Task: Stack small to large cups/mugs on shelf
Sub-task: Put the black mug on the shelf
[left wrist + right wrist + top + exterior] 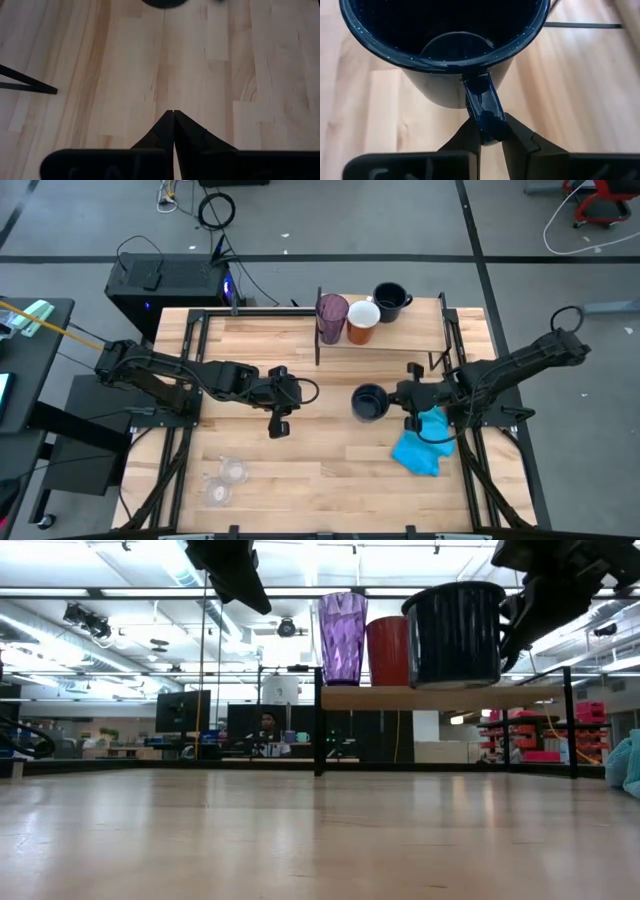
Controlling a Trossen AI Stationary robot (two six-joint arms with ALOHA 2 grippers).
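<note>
Right wrist view showed the right gripper [489, 131] pinched on the handle of a dark navy ceramic mug [445, 45], lifted at frame centre in the high view; the left gripper [173, 117] was fully closed, empty.

The slatted wooden tabletop [300, 470] carries two small clear plastic cups [226, 481] near its front left and a bright blue cloth [420, 450] at right; the raised shelf [400, 336] bears a purple tumbler [331, 317], an orange mug [362, 321] and a navy mug [389, 301].

Two navy mugs [369, 402], two clear cups [233, 471], one tumbler [332, 316], one orange mug [362, 321].
</note>
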